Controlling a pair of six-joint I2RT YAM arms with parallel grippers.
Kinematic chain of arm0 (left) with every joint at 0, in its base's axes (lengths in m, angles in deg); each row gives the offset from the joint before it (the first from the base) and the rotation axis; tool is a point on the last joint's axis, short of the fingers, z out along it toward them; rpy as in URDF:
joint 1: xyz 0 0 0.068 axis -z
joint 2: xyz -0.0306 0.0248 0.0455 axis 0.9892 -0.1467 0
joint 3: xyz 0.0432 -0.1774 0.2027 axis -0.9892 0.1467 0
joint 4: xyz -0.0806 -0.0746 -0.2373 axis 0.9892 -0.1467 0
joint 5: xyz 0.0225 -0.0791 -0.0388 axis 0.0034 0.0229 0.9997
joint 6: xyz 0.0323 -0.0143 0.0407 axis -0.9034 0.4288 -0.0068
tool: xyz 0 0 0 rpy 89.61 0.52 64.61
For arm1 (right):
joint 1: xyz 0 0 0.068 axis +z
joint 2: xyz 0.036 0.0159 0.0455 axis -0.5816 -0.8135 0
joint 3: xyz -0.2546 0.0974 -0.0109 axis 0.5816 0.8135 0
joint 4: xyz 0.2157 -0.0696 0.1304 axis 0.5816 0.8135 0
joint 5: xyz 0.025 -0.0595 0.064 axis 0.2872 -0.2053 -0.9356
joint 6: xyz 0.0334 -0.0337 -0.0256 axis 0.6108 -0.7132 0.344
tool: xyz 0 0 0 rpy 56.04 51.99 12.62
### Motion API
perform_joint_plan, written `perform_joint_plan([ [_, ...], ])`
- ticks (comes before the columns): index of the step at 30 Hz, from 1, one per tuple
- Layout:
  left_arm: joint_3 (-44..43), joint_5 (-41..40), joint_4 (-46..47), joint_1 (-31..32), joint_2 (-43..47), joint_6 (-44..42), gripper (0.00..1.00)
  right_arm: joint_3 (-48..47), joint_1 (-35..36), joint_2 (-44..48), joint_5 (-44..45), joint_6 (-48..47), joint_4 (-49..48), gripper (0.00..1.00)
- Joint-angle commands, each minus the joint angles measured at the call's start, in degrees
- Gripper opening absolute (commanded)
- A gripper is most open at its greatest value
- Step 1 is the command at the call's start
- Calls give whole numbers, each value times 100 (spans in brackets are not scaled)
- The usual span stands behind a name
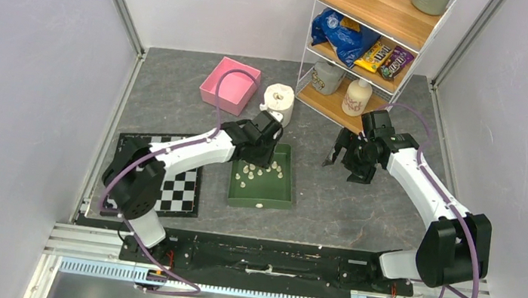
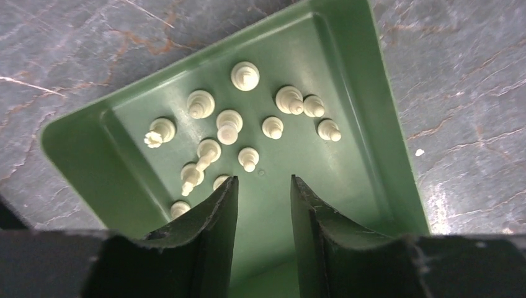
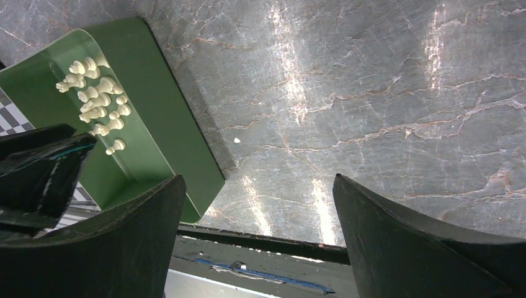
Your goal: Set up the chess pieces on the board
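Left wrist view: left gripper point(image 2: 264, 181) hangs over the green tray point(image 2: 372, 161), jaws part-spread, nothing between them. Chess pieces point(image 2: 228, 126) are clustered in the tray's far half, mostly standing upright, none on the board point(image 1: 181, 188). The board lies flat just left of the tray, partly under the left arm. Right gripper point(image 3: 258, 180) is spread wide above bare bench point(image 3: 384, 93), right of the tray, holding nothing.

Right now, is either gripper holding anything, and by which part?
Nothing is held. The left gripper hangs open over the chess pieces in the green tray; the right gripper is open over the table.
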Motion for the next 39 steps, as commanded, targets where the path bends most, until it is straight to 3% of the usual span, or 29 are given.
perform_joint_plan([
  [1,-228,-141,20,102,-332,143,41,35,7,73,5,-90,-107,97],
  [21,-290,-375,-63,130,-883,200,36,-3,6,16,12,-108,-102,97],
  [39,-359,-357,-63,130,-1050,247,23,3,6,18,-7,-106,-89,97],
])
